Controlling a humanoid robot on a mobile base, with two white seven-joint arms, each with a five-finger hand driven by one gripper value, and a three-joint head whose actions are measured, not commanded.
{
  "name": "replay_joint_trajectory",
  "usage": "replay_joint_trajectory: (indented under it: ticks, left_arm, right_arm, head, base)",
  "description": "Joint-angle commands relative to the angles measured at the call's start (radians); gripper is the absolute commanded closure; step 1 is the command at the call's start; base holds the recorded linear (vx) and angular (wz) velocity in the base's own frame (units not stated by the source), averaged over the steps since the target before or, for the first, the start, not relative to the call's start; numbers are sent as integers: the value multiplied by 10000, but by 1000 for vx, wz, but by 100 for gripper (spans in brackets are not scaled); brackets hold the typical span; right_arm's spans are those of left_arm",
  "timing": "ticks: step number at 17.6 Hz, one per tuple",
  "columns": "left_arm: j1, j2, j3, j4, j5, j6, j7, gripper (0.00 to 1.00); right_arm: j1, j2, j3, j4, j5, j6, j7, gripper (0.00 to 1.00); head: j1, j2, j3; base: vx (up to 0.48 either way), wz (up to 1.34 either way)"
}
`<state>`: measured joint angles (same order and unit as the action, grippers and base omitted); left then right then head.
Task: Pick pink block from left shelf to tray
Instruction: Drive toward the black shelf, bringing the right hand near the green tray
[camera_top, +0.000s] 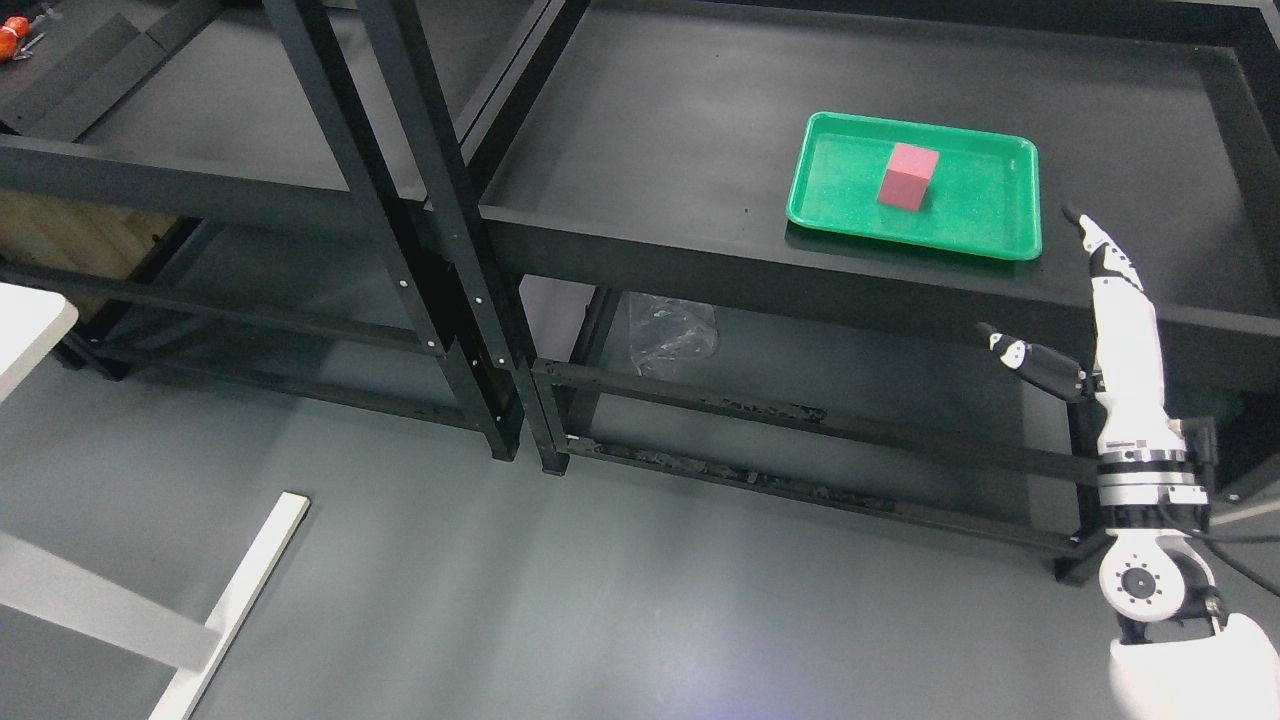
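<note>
One pink block (908, 176), right of centre. One green tray (985, 215) under it. Two black shelf units: left shelf (180, 180), right shelf (680, 130). One robot hand (1105, 300), lower right. One crumpled clear bag (672, 335), possibly plastic.

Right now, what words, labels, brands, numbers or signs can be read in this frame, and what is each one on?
None can be read.
Right hand: a small dark mark at the wrist, too small to read.
Pink block, green tray, black shelf: no print.
</note>
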<state>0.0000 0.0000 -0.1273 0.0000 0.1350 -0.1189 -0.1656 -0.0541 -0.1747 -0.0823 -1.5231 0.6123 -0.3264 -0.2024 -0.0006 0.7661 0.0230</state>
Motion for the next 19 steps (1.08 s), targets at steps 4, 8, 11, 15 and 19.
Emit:
replay_joint_trajectory:
  ticks: [4,8,11,15,19]
  left_arm:
    - [200,174,0,-175,0,8,-1,0]
    - [200,174,0,-175,0,8,-1,0]
    - [200,174,0,-175,0,8,-1,0]
    - [200,174,0,-175,0,8,-1,0]
    - [200,174,0,-175,0,8,-1,0]
  right_arm:
    - [19,29,-5,14,-202,42,0,1]
    - [4,29,10,14,-202,180,0,1]
    - [-27,29,56,30,-202,180,107,1]
    - [-42,44,56,60,-202,211,214,1]
    - [-12,29,72,60,-202,502,1025,1]
  head:
    - [0,0,0]
    - [0,0,0]
    - [0,0,0]
    - [0,0,0]
    - [0,0,0]
  base:
    - [262,0]
    - [263,-13]
    - [249,-60]
    - [252,-117]
    - [233,-169]
